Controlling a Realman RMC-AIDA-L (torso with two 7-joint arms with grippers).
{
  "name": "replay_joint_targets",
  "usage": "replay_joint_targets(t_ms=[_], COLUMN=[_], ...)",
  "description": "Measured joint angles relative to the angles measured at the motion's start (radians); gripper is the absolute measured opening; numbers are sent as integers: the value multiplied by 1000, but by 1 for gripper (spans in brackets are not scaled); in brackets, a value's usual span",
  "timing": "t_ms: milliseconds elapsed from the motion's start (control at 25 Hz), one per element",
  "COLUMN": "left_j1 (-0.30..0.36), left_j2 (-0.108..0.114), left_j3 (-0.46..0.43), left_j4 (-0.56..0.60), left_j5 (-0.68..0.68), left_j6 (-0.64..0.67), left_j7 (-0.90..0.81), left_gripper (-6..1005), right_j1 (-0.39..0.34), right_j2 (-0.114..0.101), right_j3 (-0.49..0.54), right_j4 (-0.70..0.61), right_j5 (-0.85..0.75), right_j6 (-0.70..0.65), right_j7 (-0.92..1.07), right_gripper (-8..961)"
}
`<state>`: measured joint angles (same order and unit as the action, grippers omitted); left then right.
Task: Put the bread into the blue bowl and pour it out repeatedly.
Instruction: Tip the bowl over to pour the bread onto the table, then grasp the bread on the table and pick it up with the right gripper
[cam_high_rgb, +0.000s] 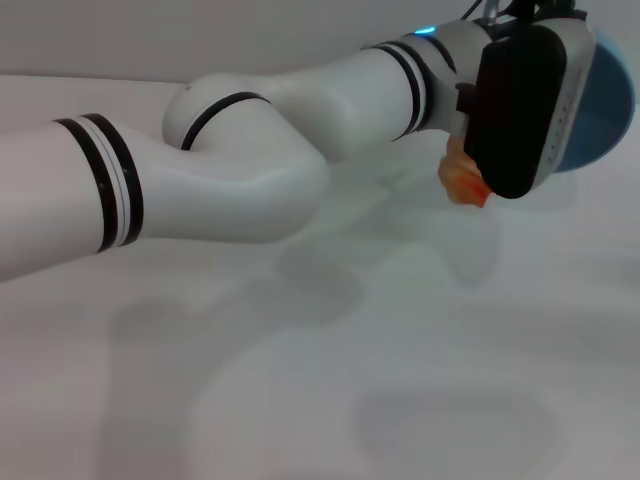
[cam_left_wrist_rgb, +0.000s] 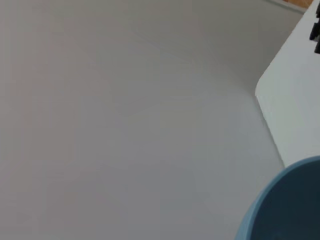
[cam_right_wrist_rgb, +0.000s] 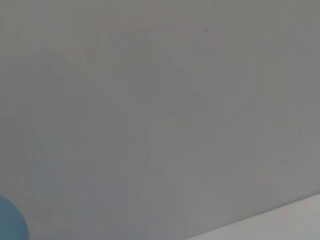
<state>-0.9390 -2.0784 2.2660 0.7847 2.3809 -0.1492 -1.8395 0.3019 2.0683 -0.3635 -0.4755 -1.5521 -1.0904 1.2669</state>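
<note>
A plain white table (cam_high_rgb: 400, 400) carries arm shadows.

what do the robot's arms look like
Only the left arm shows, in the head view: glossy white rounded segments with black double bands at the joints, a small blue light near the wrist, and a black-and-white wrist block with thin cables above it. The right arm is out of view.
</note>
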Motion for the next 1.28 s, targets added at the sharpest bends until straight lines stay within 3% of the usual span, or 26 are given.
replay_joint_targets(t_ms=[440,720,1040,1280], left_j1=[59,85,87,78], left_j2=[0,0,0,0], left_j3=[15,50,48,-36], left_j4=[9,6,6,-4], left_j5=[-68,-111,-293,-519], left_j6=[-243,-309,-283,-199], left_j7=[50,53,46,46], left_gripper=[0,0,-1,-1], right_j1=[9,21,27,36], right_j2=[-1,-1,-1,-2], right_j3=[0,0,0,-24], right_j4=[8,8,30,60], right_j5=[0,0,0,-18], right_j6=[5,7,8,-15], right_j7=[0,0,0,51], right_gripper=[574,574,573,573])
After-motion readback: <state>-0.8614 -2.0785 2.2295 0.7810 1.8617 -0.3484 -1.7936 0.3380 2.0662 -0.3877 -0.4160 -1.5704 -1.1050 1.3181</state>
